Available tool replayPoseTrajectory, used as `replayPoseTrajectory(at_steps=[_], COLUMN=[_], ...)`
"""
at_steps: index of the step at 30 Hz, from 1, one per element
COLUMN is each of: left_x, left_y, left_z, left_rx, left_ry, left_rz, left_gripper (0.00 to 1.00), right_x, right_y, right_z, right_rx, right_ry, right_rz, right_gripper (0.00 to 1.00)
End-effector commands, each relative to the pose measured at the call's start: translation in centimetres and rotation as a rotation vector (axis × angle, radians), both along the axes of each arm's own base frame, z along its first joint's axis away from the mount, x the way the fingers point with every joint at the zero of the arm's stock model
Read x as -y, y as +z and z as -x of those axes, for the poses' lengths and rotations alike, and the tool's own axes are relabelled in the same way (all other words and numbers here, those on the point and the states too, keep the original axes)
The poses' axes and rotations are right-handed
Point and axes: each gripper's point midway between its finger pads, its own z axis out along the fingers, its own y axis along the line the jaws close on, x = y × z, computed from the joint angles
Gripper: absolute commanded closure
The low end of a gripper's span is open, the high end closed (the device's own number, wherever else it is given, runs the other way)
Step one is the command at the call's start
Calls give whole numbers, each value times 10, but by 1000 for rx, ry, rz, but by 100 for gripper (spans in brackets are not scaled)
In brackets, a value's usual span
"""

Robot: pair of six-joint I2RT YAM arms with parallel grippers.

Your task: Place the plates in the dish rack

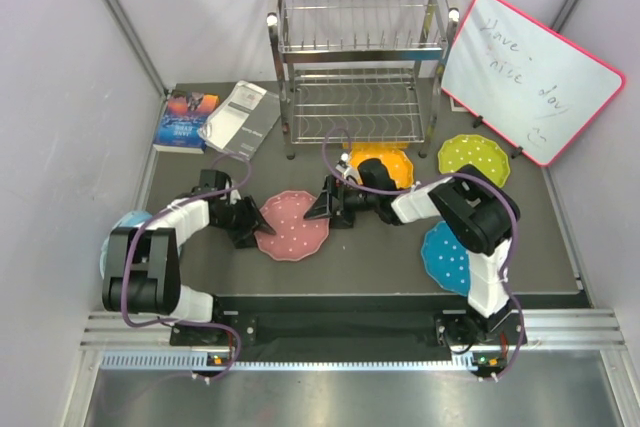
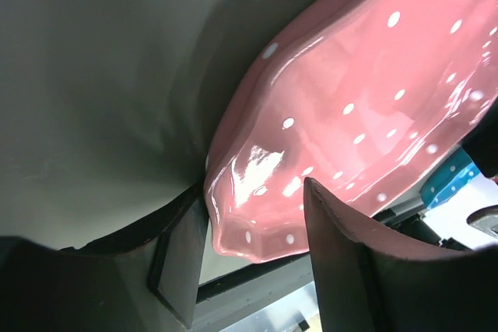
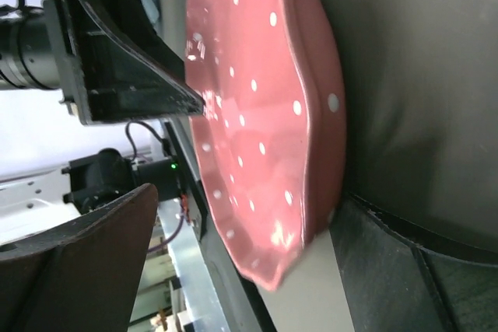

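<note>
The dish rack (image 1: 360,57) stands tall at the back. Out in front of it, towards the arm bases, sits the pink plate (image 1: 292,225), with an arm on either side! The orange plate (image 1: 385,162) is just before the rack's right foot, the yellow-green plate (image 1: 473,157) off its front right, and the blue plate (image 1: 447,257) farthest out. The left gripper (image 2: 255,192) hugs the pink rim with its jaws half apart; pinched or not, I can't tell. The right gripper (image 3: 249,196) gapes wide around the opposite rim, gripping nothing.
</note>
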Motion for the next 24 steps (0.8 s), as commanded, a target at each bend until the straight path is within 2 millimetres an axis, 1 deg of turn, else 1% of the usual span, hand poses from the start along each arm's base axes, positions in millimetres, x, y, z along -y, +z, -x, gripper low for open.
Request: replayPoseTrajectory(at_steps=[1,4,7,8,10,12,13,15,16,17,18,19,20,21,22,23,24], left_x=[13,13,10,10,10,9,9,9,9,8,8,7,5,5,4,4,4], left_y=[-13,-16,-20,-20,-20,-20,-20,-16,-14,-12,-9,-7,-6,-1,2,6,17], left_z=[4,8,11,12,15,17,18,16,14,13,9,8,7,5,5,3,-3], left_rx=[-12,-18,-21,-24,-24,-23,-23,-4,9,19,43,57,72,94,113,131,196], left_ry=[-56,-73,-75,-74,-74,-74,-73,-76,-77,-77,-76,-83,-86,-91,-109,-121,-163], left_rz=[9,-6,-26,-27,-27,-28,-30,-34,-32,-36,-41,-45,-55,-59,-66,-67,-72], left_gripper=[44,44,44,44,44,44,45,46,46,46,45,45,44,43,41,38,23], right_x=[-27,-33,-33,-32,-35,-38,-43,-47,-52,-53,-52,-55,-54,-49,-47,-43,-37], right_y=[-9,-5,0,3,10,19,29,40,52,62,62,75,82,77,85,96,95], right_z=[25,27,24,23,20,16,13,9,5,3,4,0,-2,0,-7,-8,-8], right_rx=[-28,-10,13,23,47,69,93,121,151,198,197,236,293,277,330,367,360], right_ry=[75,84,72,65,64,63,69,83,93,117,133,145,162,171,179,186,196], right_rz=[-13,-23,-31,-32,-53,-75,-94,-114,-133,-141,-117,-126,-117,-75,-72,-76,-44], right_gripper=[12,17,21,26,30,38,46,53,57,66,72,79,94,100,100,100,100])
